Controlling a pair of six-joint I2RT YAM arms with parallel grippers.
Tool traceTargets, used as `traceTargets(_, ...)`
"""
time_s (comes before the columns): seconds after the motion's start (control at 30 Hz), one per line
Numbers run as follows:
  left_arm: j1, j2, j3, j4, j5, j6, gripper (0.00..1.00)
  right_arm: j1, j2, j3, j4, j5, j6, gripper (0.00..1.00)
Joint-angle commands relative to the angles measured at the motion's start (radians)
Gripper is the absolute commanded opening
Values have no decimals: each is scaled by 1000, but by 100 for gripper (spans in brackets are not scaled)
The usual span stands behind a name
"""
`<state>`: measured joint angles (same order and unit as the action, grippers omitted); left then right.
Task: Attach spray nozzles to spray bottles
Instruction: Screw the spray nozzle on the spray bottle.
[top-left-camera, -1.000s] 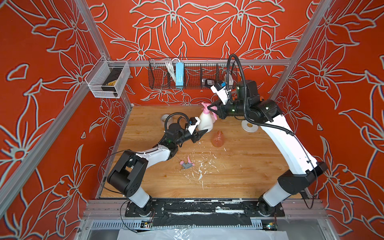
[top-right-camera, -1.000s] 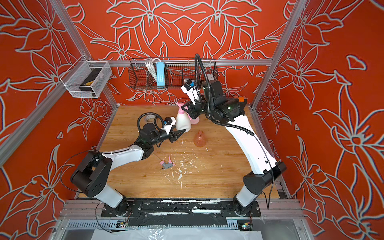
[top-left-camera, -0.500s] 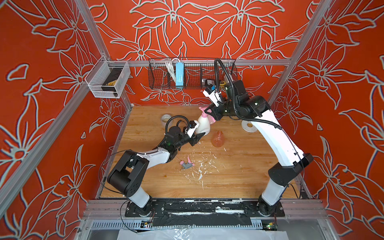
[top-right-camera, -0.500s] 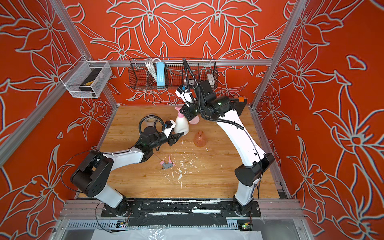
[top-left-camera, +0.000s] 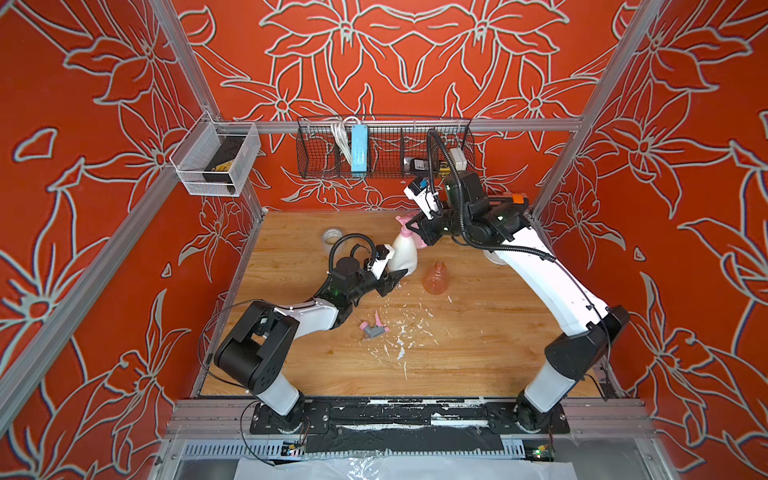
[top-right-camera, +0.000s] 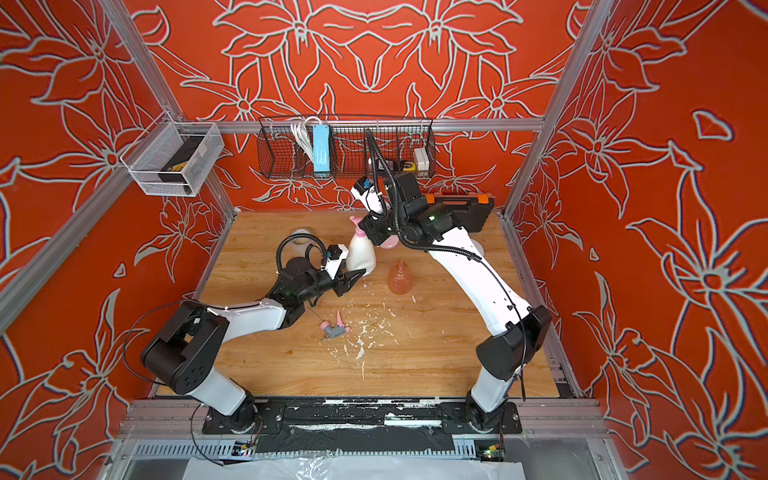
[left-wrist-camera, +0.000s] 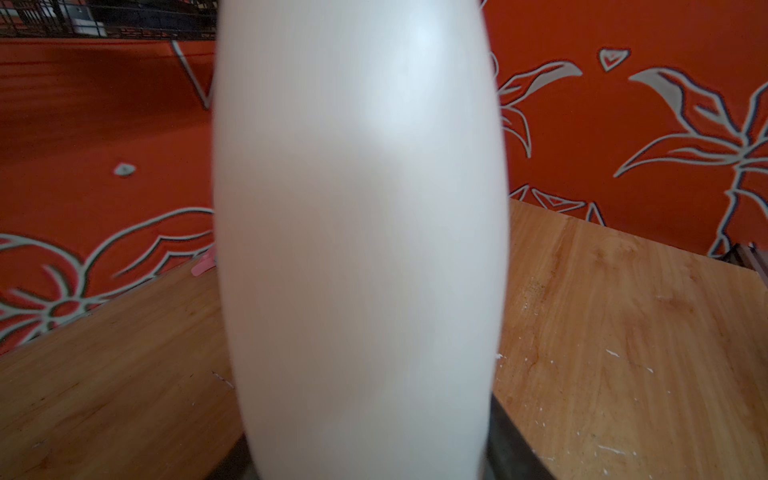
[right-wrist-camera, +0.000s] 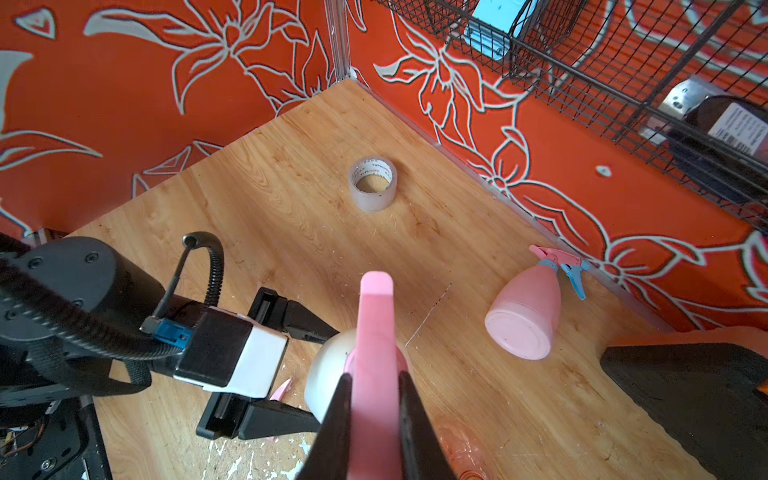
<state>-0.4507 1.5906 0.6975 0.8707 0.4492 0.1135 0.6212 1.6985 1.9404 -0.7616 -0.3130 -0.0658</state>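
Right wrist view: the right pincer (right-wrist-camera: 374, 376) is clenching the all-pink plastic trigger spray nozzle (right-wrist-camera: 376, 316), its 2 dark fingers (right-wrist-camera: 345, 399) pressing on either side of the nozzle's body. The nozzle is sitting on top of the cream-white teardrop plastic bottle (right-wrist-camera: 326, 370), right over its neck; whether it is fully seated I cannot tell. The left pincer (right-wrist-camera: 324, 376) is grasping that bottle low on its body, with 1 finger on each side. In the left wrist view the bottle is filling the middle of the picture, blurred.

In both top views the 2 arms are meeting at this bottle over the rear middle of the wooden counter (top-left-camera: 457, 361). The translucent orange teardrop plastic bottle (top-left-camera: 436, 280) is standing upright just beside it, on the robot's right, with its narrow neck open. The pink-and-grey plastic trigger spray nozzle (top-left-camera: 374, 329) is lying on its side nearer the front, among white flecks, apart from both pincers. The opaque pink teardrop plastic bottle (right-wrist-camera: 525, 316) is lying on its side near the back wall, with the pink-and-blue plastic trigger spray nozzle (right-wrist-camera: 561, 264) on its neck. A clear tape roll (right-wrist-camera: 372, 183) is lying flat towards the back left corner.
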Motion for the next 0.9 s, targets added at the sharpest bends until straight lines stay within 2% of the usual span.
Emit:
traceTargets(0.0,-1,-58,26,221,35,8,35,-8,15,-24,-61,-24,17,0)
traceTargets(0.1,-2,-58,23,250,0,3,34,-8,47,31,-149,-42,35,0)
traceTargets(0.23,-8,-38,26,331,-118,11,33,9,168,236,-427,-31,54,0)
traceTargets(0.3,-20,-25,32,364,-194,41,33,26,216,307,-503,14,73,0)
traceTargets(0.37,-40,-11,41,393,-284,78,33,51,250,359,-557,115,107,0)
traceTargets(0.63,-100,41,78,449,-494,112,33,136,323,439,-609,478,322,0)
traceTargets(0.87,-156,80,90,501,-606,92,33,193,386,472,-605,513,604,0)
